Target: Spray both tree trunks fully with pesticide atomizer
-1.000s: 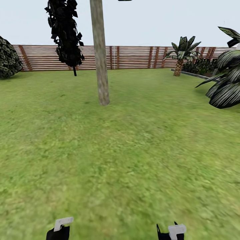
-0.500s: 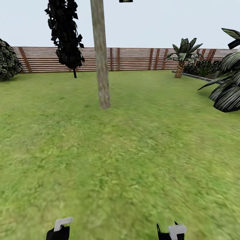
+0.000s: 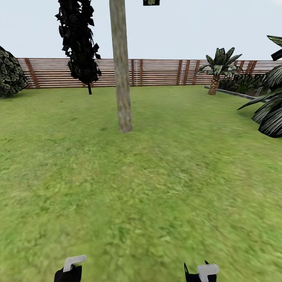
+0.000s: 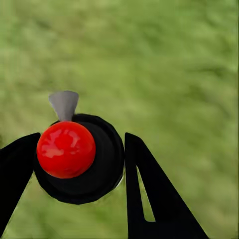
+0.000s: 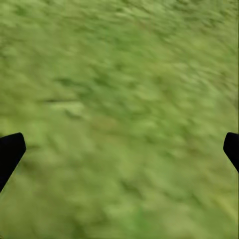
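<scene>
In the left wrist view my left gripper [image 4: 79, 147] is shut on the pesticide atomizer [image 4: 107, 162], a black bottle with a round red top and a small grey nozzle. Its black fingers [image 4: 142, 184] press on both sides of the bottle, above blurred grass. My right gripper [image 5: 119, 149] is open with nothing between its tips, over the lawn. Ahead in the head view stands one tree trunk [image 3: 122, 78], a pale grey-brown column a few metres off, left of centre. Its crown is out of view. Both gripper ends show at the bottom edge, the left gripper [image 3: 70, 269] and the right gripper [image 3: 201, 272].
Green lawn [image 3: 164, 176] stretches to a brown slat fence [image 3: 164, 72]. A black conifer [image 3: 78, 43] stands behind and left of the trunk. A dark bush [image 3: 9, 74] is at far left. A short palm [image 3: 217, 72] and big palm fronds [image 3: 270, 111] are on the right.
The whole head view has shifted: the trunk, fence and palms sit slightly lower and further right, so the camera has moved forward. Both arms hold the same pose.
</scene>
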